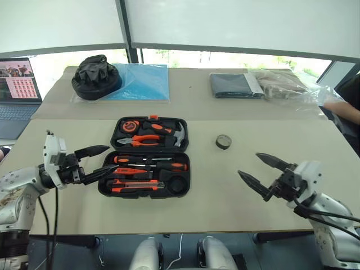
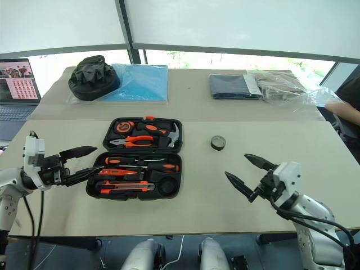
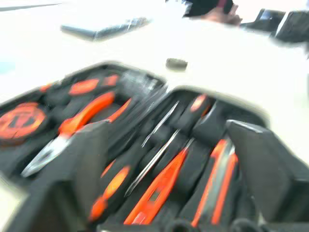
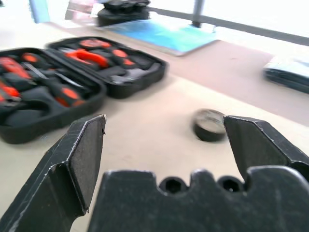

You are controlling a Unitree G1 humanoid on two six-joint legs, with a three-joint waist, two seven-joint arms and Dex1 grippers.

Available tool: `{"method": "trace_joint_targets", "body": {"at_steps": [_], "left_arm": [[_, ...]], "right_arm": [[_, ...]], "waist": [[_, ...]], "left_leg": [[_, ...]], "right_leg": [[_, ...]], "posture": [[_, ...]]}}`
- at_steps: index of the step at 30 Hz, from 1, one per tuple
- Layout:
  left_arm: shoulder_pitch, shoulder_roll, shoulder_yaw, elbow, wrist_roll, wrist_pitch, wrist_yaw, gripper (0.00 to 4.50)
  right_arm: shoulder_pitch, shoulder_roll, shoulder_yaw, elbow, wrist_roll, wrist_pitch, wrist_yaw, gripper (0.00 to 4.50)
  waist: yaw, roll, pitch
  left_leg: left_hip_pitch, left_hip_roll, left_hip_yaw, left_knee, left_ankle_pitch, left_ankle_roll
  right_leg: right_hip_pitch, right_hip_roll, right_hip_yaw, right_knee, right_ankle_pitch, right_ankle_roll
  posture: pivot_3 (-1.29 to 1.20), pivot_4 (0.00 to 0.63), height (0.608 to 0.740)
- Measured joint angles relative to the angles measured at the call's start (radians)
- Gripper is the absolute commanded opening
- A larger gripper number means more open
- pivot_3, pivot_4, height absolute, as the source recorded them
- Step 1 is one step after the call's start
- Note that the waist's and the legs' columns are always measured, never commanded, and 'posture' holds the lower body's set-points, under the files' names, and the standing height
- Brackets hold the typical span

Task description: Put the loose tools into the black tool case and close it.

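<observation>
Beige and broad, the desk (image 1: 236, 191) carries the black tool case (image 1: 147, 157) lying open flat in front of us, both halves up, with pliers and a hammer in the far half and the screwdrivers (image 1: 151, 164) and utility knife (image 1: 135, 184) already seated in the near half. One loose piece remains, the small dark tape roll (image 1: 224, 142), lying at about three o'clock from the case and well apart from it. Our left pincer (image 1: 97, 163) hangs spread at the case's nine o'clock edge, holding nothing; our right pincer (image 1: 263, 173) is spread and empty too, near the roll at its five o'clock side. We judge the roll is the right arm's job: we should bring the fingers down astride it, pinch across its width, not its flat faces, and carry it to the round recess (image 1: 179, 184) at the near half's right end. Only then do we fold the far half over, pressing evenly so the latch catches.
</observation>
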State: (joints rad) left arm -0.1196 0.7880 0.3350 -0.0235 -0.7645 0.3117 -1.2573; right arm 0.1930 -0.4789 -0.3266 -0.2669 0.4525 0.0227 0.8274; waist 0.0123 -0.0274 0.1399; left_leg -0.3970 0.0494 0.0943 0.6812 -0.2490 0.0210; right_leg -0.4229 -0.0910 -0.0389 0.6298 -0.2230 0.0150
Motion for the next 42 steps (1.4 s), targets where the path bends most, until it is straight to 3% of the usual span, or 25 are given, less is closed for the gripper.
{"method": "trace_joint_targets", "body": {"at_steps": [5,10,12,18,25,26,28,38,42], "left_arm": [[-0.044,-0.048,-0.005,-0.073,-0.081,0.060,0.013,4.40],[-0.018,-0.047,-0.070,-0.092,0.026,-0.065,-0.083,4.40],[-0.023,-0.051,-0.080,-0.071,0.066,-0.137,-0.112,4.40],[-0.022,-0.061,-0.075,0.012,0.096,-0.229,-0.158,4.40],[0.020,-0.080,-0.077,0.014,0.097,-0.246,-0.153,4.40],[0.031,-0.081,-0.077,0.013,0.098,-0.247,-0.149,4.50],[0.047,-0.082,-0.076,0.011,0.099,-0.247,-0.144,4.50],[0.113,-0.074,-0.045,-0.029,0.096,-0.250,-0.133,4.50],[0.159,-0.037,-0.021,-0.055,0.095,-0.245,-0.155,4.50]], "right_arm": [[-0.026,0.018,-0.005,0.074,-0.019,-0.041,-0.029,4.50],[-0.236,-0.096,0.096,0.086,-0.040,0.065,-0.005,4.50],[-0.394,-0.175,0.198,0.088,-0.080,0.199,0.002,4.50],[-0.741,-0.247,0.463,0.259,-0.191,0.430,0.123,4.50],[-0.999,-0.203,0.706,0.644,-0.399,0.421,0.234,4.50],[-1.023,-0.189,0.710,0.704,-0.423,0.396,0.236,3.97],[-1.054,-0.165,0.713,0.776,-0.450,0.361,0.238,3.50],[-1.149,-0.082,0.714,1.002,-0.525,0.207,0.295,0.02],[-1.129,-0.084,0.677,0.894,-0.449,0.157,0.435,0.02]], "waist": [[-0.013,0.001,0.000],[-0.034,0.001,0.001],[-0.031,0.001,0.001],[-0.019,0.000,0.002],[-0.023,0.000,0.002],[-0.023,0.000,0.002],[-0.024,0.000,0.002],[-0.028,0.000,0.002],[-0.029,0.001,0.002]], "left_leg": [[0.003,0.000,0.002,-0.001,0.000,0.000],[0.006,0.000,0.006,-0.003,0.000,0.000],[0.006,0.000,0.006,-0.003,0.000,0.000],[0.001,0.000,0.005,-0.003,-0.001,0.001],[-0.014,-0.004,0.006,-0.001,-0.002,0.003],[-0.014,-0.004,0.006,-0.001,-0.002,0.003],[-0.014,-0.004,0.006,-0.001,-0.002,0.003],[-0.013,-0.002,0.006,-0.001,-0.001,0.002],[-0.013,-0.001,0.006,-0.001,-0.001,0.002]], "right_leg": [[0.001,0.001,0.005,0.001,0.001,0.000],[-0.001,0.004,0.010,0.001,0.001,-0.002],[-0.002,0.005,0.010,0.001,0.002,-0.008],[-0.004,0.003,0.006,-0.001,0.005,-0.010],[-0.016,0.000,0.005,-0.001,0.006,-0.006],[-0.016,0.000,0.005,-0.001,0.006,-0.006],[-0.016,0.000,0.004,-0.001,0.006,-0.006],[-0.016,0.000,0.004,0.001,0.007,-0.007],[-0.016,0.001,0.004,0.001,0.007,-0.007]], "posture": [[0.00,0.150,0.740],[0.00,0.150,0.740],[0.00,0.150,0.740],[0.00,0.150,0.740],[0.00,0.150,0.740],[0.00,0.150,0.740],[0.00,0.150,0.740],[0.00,0.150,0.740],[0.00,0.150,0.740]]}}
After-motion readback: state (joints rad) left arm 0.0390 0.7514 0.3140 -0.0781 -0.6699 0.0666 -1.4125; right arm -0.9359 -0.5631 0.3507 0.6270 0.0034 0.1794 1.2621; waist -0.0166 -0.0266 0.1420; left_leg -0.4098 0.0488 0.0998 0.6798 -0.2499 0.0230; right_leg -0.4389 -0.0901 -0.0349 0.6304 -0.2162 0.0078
